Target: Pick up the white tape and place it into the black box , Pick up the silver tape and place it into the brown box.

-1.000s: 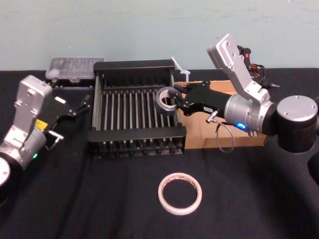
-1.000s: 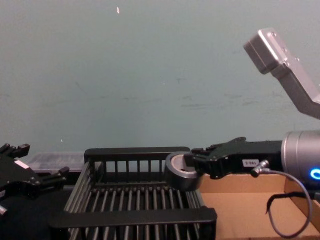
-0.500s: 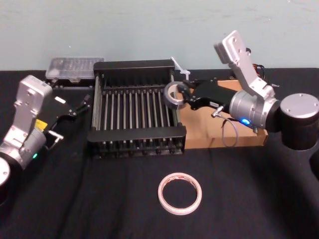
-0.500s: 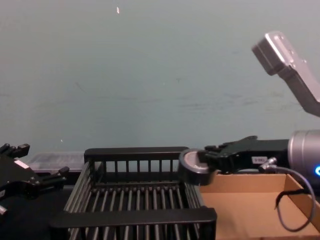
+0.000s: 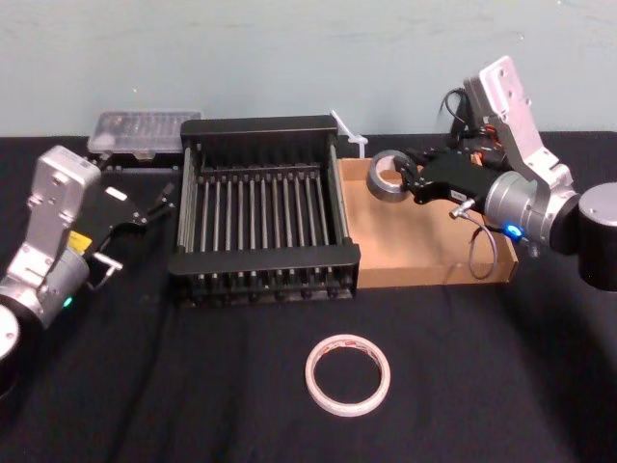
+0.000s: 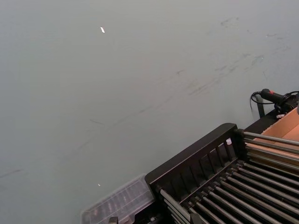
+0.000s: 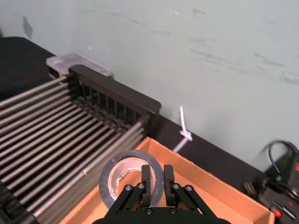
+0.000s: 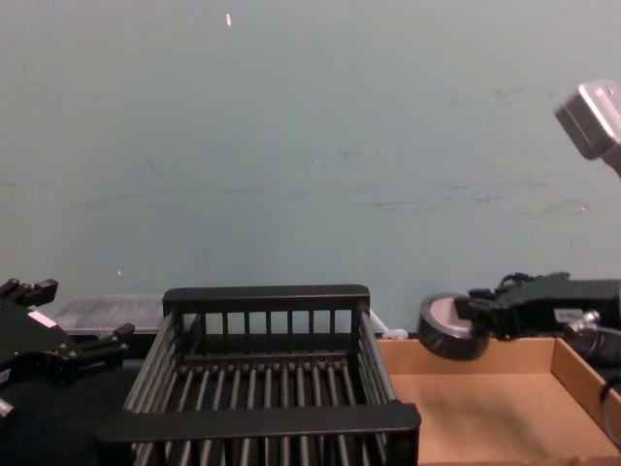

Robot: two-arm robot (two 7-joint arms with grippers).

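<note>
The silver tape (image 5: 388,176) hangs above the back left part of the brown box (image 5: 424,253), pinched through its wall by my right gripper (image 5: 405,179), which is shut on it. In the right wrist view the fingers (image 7: 146,179) clamp the roll's (image 7: 122,179) near wall, one inside the core and one outside, over the tray's floor (image 7: 205,198). The chest view shows the roll (image 8: 446,328) clear of the cardboard (image 8: 485,413). The white tape (image 5: 348,374) lies flat on the cloth in front. The black box (image 5: 260,126) stands left of the tray. My left gripper (image 5: 157,203) is parked open at the left.
A clear plastic case (image 5: 145,130) sits behind the basket's back left corner. A white plastic tie (image 5: 345,129) sticks up between the basket and the tray. Black cloth covers the table, and a pale wall stands close behind.
My right arm has carried the silver tape to the right, from over the black box's right rim to above the brown box. The left arm has not moved.
</note>
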